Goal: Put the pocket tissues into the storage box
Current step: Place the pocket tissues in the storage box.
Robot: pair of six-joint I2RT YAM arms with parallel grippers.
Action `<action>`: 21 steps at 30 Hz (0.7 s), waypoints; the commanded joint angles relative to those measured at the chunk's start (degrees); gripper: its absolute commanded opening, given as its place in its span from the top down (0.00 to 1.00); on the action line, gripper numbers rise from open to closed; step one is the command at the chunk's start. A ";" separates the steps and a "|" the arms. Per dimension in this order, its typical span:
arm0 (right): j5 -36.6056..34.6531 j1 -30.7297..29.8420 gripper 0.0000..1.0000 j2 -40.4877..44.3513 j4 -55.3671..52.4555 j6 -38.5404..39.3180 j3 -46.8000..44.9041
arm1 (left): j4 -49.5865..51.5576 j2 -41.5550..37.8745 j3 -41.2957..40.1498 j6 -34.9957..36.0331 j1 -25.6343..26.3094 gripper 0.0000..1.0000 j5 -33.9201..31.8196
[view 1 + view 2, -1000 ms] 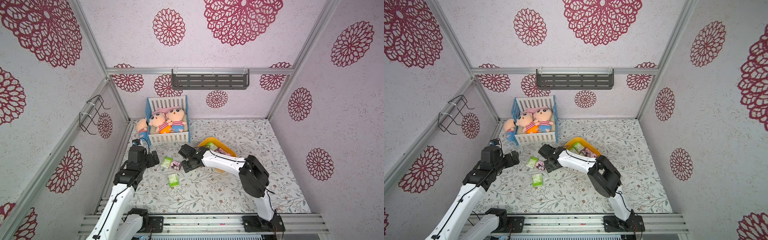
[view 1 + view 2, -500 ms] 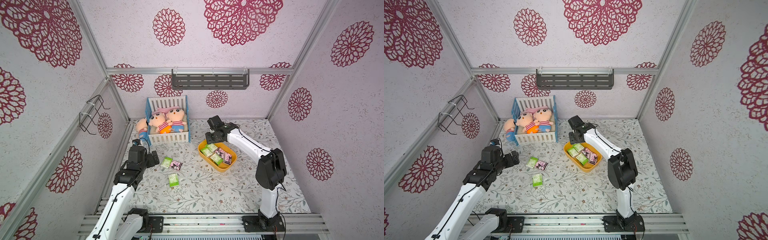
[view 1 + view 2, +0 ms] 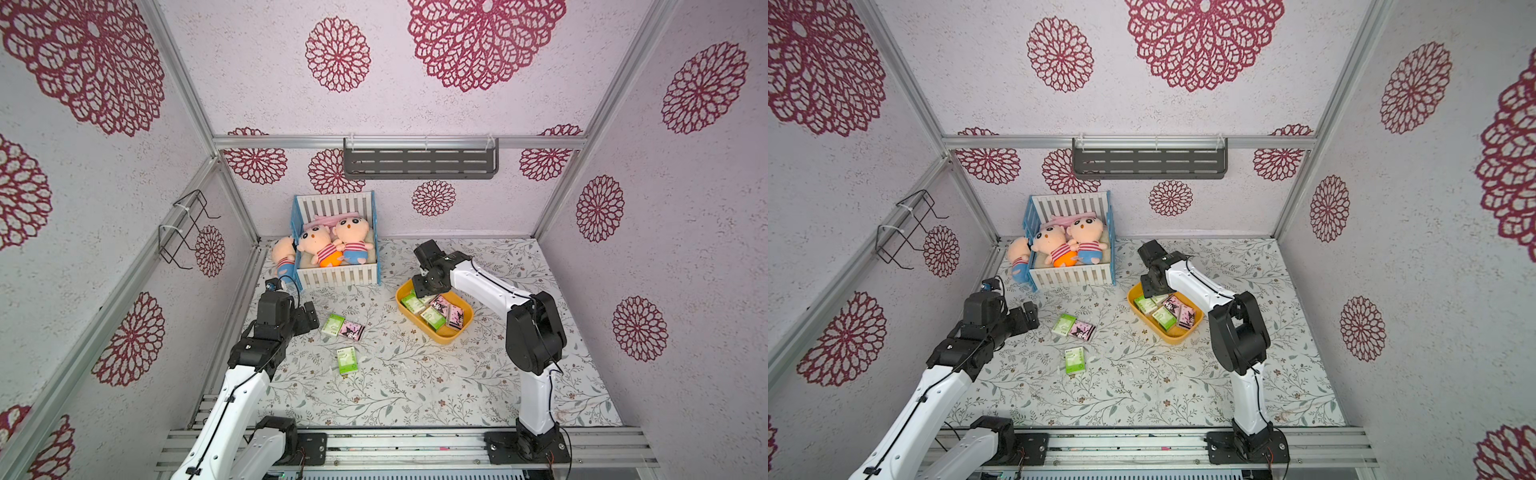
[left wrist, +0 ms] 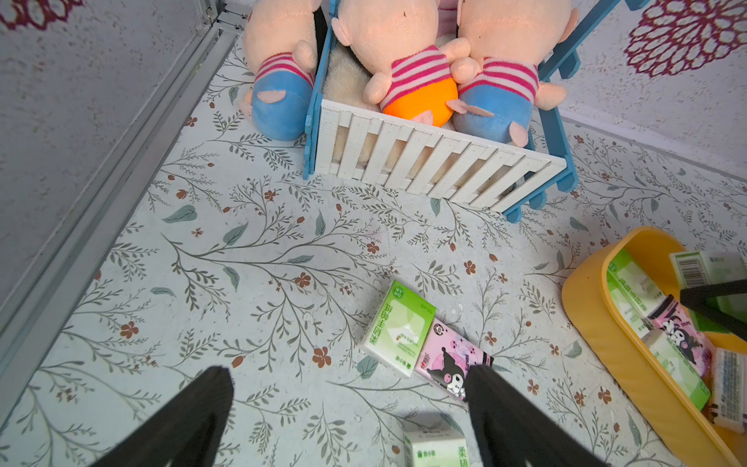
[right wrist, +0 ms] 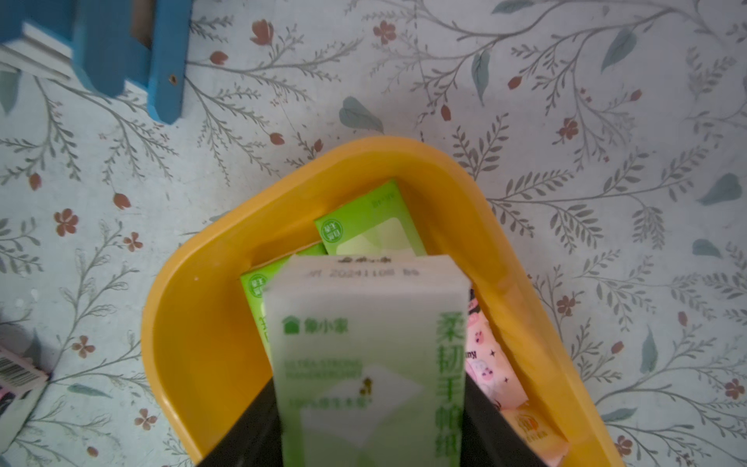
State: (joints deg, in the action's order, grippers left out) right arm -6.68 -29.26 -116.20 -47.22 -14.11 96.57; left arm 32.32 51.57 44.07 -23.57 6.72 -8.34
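The storage box (image 3: pixel 441 339) (image 3: pixel 1173 337) (image 5: pixel 226 250) is a shallow yellow tub right of centre. It holds several pocket tissues, green-and-white (image 3: pixel 432 318) and pink (image 3: pixel 455 316). My right gripper (image 3: pixel 424 287) (image 3: pixel 1152 289) (image 5: pixel 370 424) hangs over the box's far end, shut on a green-and-white packet (image 5: pixel 364 343) that points down into it. Three more packets lie on the mat: green (image 3: pixel 333 325) (image 4: pixel 398 327), pink (image 3: pixel 351 331) (image 4: pixel 448 360) and green (image 3: pixel 346 360) (image 4: pixel 434 449). My left gripper (image 3: pixel 307 318) (image 4: pixel 347 376) is open just left of them, holding nothing.
A white-slatted, blue-sided crate (image 3: pixel 338 276) (image 4: pixel 424 161) with plush dolls stands at the back, left of the box; one doll (image 3: pixel 284 255) lies outside it. A grey shelf (image 3: pixel 419 162) hangs on the back wall, a wire rack (image 3: pixel 187 228) on the left wall.
My right arm swung from the loose packets on the left across to the yellow box, carrying a green packet, and now sits a little lower over it. The left arm has not moved.
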 commanded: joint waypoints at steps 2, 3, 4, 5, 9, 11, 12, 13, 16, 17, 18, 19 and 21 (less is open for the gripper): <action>0.36 0.51 0.41 -0.83 2.40 -0.29 0.42 | 0.47 0.11 0.57 0.95 0.47 0.03 -0.46; 0.20 0.44 0.41 -1.10 2.30 -0.17 0.62 | 0.49 0.21 0.57 0.90 0.44 0.03 -0.46; -0.03 0.51 0.41 -1.53 2.31 -0.11 0.93 | 0.56 0.20 0.65 0.90 0.48 0.03 -0.50; -0.11 0.58 0.41 -1.89 2.23 0.09 1.24 | 0.55 0.15 0.66 0.92 0.49 0.03 -0.49; -0.10 1.02 0.40 -3.35 2.06 0.38 2.25 | 0.64 0.07 0.57 0.90 0.53 0.03 -0.55; -0.25 1.28 0.39 -3.89 1.88 0.57 2.73 | 0.64 0.02 0.65 0.90 0.57 0.03 -0.54; -0.35 1.38 0.38 -4.03 1.87 0.74 2.89 | 0.72 0.02 0.60 0.90 0.58 0.03 -0.62; -0.35 1.47 0.35 -4.12 1.95 0.91 3.00 | 0.63 0.02 0.59 0.90 0.57 0.03 -0.63; -0.87 1.73 0.32 -4.28 2.13 1.27 3.64 | 0.64 0.17 0.57 0.97 0.57 0.03 -0.66; -0.89 1.78 0.32 -4.47 2.01 1.58 4.07 | 0.64 0.20 0.64 0.90 0.58 0.03 -0.63; -1.20 1.86 0.31 -4.72 1.64 1.64 4.72 | 0.63 0.27 0.66 0.90 0.58 0.03 -0.63; -1.45 1.87 0.30 -4.83 1.30 1.87 5.20 | 0.73 0.28 0.66 0.92 0.58 0.03 -0.65; -1.26 1.84 0.30 -4.53 0.77 1.93 6.19 | 0.73 0.20 0.66 0.92 0.57 0.03 -0.65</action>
State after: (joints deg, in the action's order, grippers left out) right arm -6.66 -27.75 -120.99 -46.59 -13.13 100.16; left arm 32.34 51.57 44.07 -23.55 6.79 -8.49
